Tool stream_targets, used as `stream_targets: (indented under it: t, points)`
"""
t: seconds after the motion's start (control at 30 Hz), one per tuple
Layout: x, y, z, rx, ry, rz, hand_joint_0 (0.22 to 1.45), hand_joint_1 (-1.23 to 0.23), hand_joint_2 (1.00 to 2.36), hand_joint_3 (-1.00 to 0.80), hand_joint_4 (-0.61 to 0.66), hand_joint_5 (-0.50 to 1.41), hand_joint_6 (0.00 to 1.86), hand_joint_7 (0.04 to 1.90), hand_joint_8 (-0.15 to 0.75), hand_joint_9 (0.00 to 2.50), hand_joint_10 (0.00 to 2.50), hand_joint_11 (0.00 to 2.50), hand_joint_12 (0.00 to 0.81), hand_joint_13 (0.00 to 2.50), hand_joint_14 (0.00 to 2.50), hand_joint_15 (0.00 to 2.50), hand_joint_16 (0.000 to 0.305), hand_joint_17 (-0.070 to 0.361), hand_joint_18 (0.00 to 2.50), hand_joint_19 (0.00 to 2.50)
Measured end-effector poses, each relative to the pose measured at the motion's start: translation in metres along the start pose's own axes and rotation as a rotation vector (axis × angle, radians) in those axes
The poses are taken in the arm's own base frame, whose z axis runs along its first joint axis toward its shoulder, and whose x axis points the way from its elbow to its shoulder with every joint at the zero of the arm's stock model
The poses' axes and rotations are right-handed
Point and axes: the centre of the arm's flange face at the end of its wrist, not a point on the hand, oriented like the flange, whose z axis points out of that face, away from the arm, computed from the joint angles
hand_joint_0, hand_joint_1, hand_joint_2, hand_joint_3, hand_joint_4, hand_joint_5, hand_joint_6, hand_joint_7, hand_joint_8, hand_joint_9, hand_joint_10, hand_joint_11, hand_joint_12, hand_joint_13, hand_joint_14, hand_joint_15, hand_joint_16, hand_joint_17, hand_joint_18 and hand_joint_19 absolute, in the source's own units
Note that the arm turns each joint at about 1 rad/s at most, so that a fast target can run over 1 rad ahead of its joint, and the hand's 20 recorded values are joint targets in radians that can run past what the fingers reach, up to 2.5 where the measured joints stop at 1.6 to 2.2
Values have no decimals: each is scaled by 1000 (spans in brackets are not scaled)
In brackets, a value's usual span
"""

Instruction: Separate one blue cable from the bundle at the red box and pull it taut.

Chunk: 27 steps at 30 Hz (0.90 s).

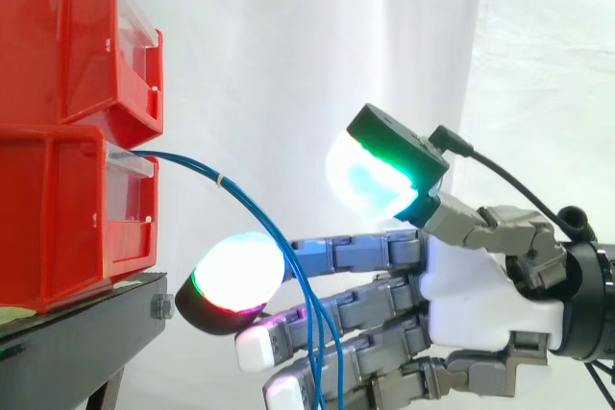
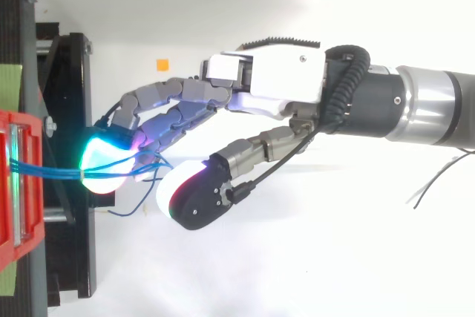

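I am reaching my hand (image 1: 480, 304) toward two red plastic bins that are standing one on the other, just beyond my fingertips. The upper red bin (image 1: 67, 36) is sitting on the lower red bin (image 1: 58, 218), and the lower one is resting on one black metal stand (image 1: 77, 333), which is below and ahead of my fingers. One bundle of thin blue cables (image 2: 44, 171) is coming out from the front of the lower bin, at its top edge. One small pale band (image 1: 219, 180) is holding the strands together a little before my foremost fingertip (image 1: 235, 280), which is glowing white, green and magenta. After the band the strands are bending down and spreading across my fingers; I am counting about three of them there, but the exact number I cannot tell. In the top view they are looping around my fingertips, and one loose end is hanging beside them. I am keeping my fingers almost straight and my thumb (image 1: 370, 184) wide apart from them, so the hand is wide, with nothing clasped between thumb and fingers. The cables are hanging slack. One white curtain (image 1: 288, 45) is hanging behind my hand.
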Motion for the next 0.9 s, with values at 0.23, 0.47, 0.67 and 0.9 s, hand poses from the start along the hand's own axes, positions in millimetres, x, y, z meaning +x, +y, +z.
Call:
stream_targets:
  t: [0.23, 0.47, 0.67, 0.9]
  points:
    - [0, -10, 3, -10, 13, 13, 543, -586, 1001, -484, 129, -170, 502, 1005, 210, 614, 16, 480, 320, 765, 20, 535, 55, 123, 527, 604]
    - [1, -10, 5, -21, 17, 19, 559, -601, 1004, -439, 95, -165, 501, 1078, 207, 622, 15, 497, 318, 785, 21, 544, 54, 122, 549, 612]
    - [1, -7, 8, -37, 19, 20, 572, -609, 1007, -403, 75, -158, 500, 1135, 207, 631, 17, 511, 315, 801, 20, 556, 54, 122, 568, 621]
    - [6, 6, 17, -55, 33, 6, 583, -618, 1010, -382, 62, -159, 519, 1120, 205, 635, 15, 517, 314, 810, 22, 568, 54, 121, 578, 639]
